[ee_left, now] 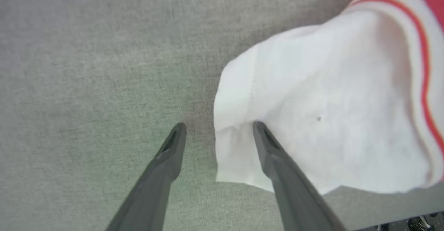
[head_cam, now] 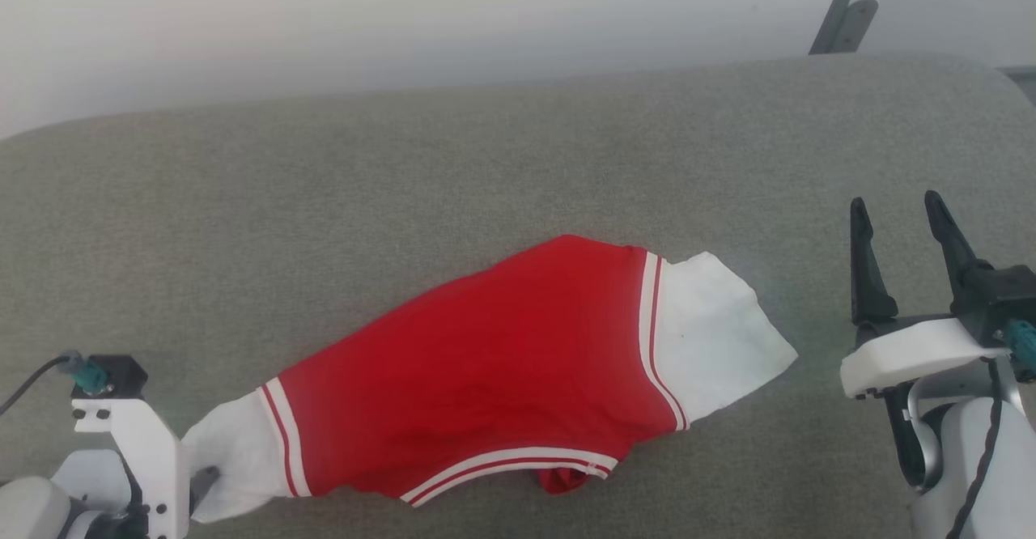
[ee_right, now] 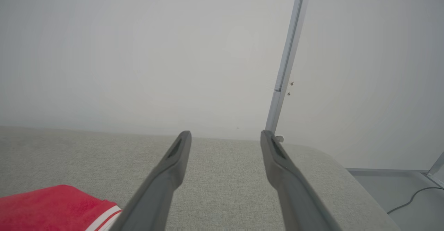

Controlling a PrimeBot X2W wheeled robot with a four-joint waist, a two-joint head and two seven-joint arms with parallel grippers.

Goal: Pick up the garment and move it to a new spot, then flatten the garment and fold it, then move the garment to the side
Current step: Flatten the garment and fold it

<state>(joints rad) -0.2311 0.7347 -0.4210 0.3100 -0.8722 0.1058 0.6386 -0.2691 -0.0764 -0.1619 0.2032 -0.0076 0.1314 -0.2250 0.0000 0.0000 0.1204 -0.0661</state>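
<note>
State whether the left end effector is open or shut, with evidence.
Open. The left end effector has its fingers apart over the grey cushion, with a white sleeve edge of the garment lying between them.

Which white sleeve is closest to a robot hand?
The white sleeve at the bright red soft-fabric garment's lower-left end: the left gripper's fingers straddle its edge. The other sleeve lies clear of the right gripper.
</note>
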